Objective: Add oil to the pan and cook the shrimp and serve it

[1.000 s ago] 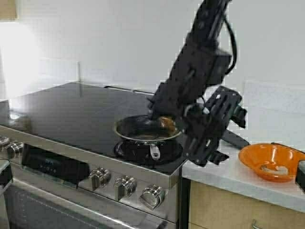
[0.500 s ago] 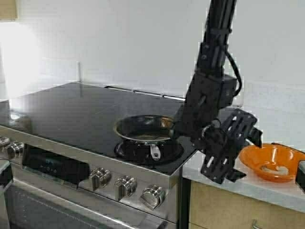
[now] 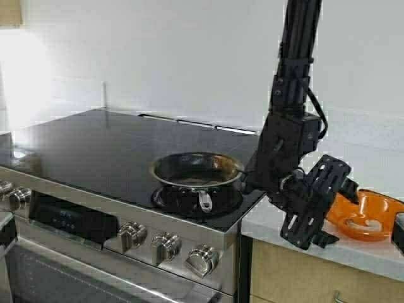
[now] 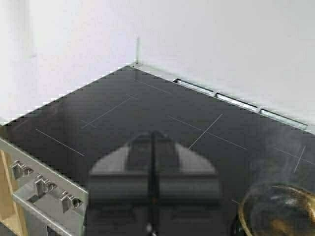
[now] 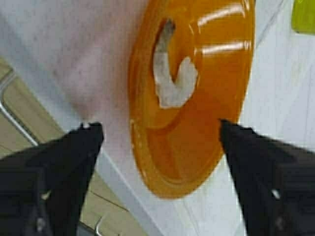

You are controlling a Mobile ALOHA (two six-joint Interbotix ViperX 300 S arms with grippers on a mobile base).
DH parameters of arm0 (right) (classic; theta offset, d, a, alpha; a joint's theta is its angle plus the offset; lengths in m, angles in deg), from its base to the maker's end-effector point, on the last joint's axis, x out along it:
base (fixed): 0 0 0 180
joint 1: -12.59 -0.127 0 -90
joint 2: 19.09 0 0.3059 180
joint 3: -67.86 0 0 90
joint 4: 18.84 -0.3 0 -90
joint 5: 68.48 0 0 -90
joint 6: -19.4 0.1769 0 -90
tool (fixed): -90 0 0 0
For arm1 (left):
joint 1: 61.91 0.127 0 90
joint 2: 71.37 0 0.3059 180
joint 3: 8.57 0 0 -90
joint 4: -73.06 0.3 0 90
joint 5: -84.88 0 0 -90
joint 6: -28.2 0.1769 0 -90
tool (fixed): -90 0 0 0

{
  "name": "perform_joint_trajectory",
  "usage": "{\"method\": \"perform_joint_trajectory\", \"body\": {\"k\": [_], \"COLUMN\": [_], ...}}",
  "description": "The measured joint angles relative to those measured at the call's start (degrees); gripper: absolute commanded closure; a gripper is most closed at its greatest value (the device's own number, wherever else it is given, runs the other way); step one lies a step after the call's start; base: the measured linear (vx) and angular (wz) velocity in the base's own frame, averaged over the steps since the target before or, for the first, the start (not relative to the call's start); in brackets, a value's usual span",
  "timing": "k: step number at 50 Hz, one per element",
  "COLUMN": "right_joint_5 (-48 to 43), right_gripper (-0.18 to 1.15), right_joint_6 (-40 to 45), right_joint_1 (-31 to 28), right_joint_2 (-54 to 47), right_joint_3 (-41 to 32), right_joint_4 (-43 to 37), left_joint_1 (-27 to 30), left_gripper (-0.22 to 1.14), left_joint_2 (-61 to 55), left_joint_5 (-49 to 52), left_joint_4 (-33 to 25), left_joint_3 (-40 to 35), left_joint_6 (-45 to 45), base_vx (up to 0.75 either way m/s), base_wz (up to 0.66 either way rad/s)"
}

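— While the small round steel pan (image 3: 197, 172) sits on the black glass stove top (image 3: 95, 142), where is the right gripper (image 3: 314, 208)?

— It hangs over the white counter (image 3: 297, 237), just beside the shiny orange bowl (image 3: 363, 216). Its jaws are wide apart, with the bowl between them in the right wrist view.

— Where is the shrimp?

— The little pale curled shrimp (image 5: 171, 81) lies inside the orange bowl (image 5: 197, 98). Nothing is touching it.

— What is in the pan?

— It is dark and brown inside, and a bit of smoke goes up from it in the left wrist view.

— And the left gripper (image 4: 152, 196)?

— It floats high up, away from the pan (image 4: 278, 211). Its jaws are pressed together with nothing in them.
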Motion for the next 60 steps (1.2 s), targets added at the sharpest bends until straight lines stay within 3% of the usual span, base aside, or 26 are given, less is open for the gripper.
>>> {"method": "perform_joint_trajectory", "body": {"k": [6,11,26,33,48,60], "right_joint_5": [-0.88,-0.97,-1.23,-1.41,-1.58,-1.58], "right_gripper": [0.02,0.14,0.74,0.93,0.92,0.92], "right_joint_6": [0.0,0.0,-0.35,-1.67,-2.02,-6.24], "right_joint_1": [0.88,1.32,1.93,2.46,2.2,-2.46], "right_joint_2": [0.0,-0.26,-1.14,-1.93,-0.26,13.62], "right_joint_3": [-0.09,0.09,-0.35,-0.79,-0.44,-1.14], "right_joint_4": [0.53,0.53,0.7,0.7,0.62,0.53], "left_joint_1": [0.0,0.0,0.0,0.0,0.0,0.0], "left_gripper": [0.89,0.89,0.89,0.89,0.89,0.89], "left_joint_2": [-0.09,-0.09,-0.35,-0.35,-0.44,-0.44], "left_joint_5": [0.0,0.0,0.18,0.18,0.18,0.18], "left_joint_4": [0.0,-0.09,0.0,0.0,-0.09,0.0], "left_joint_3": [0.0,0.0,0.0,-0.09,0.0,0.0], "left_joint_6": [0.0,0.09,0.0,0.0,-0.09,-0.26], "base_vx": [0.0,0.0,0.0,0.0,0.0,0.0], "base_wz": [0.0,0.0,0.0,0.0,0.0,0.0]}}
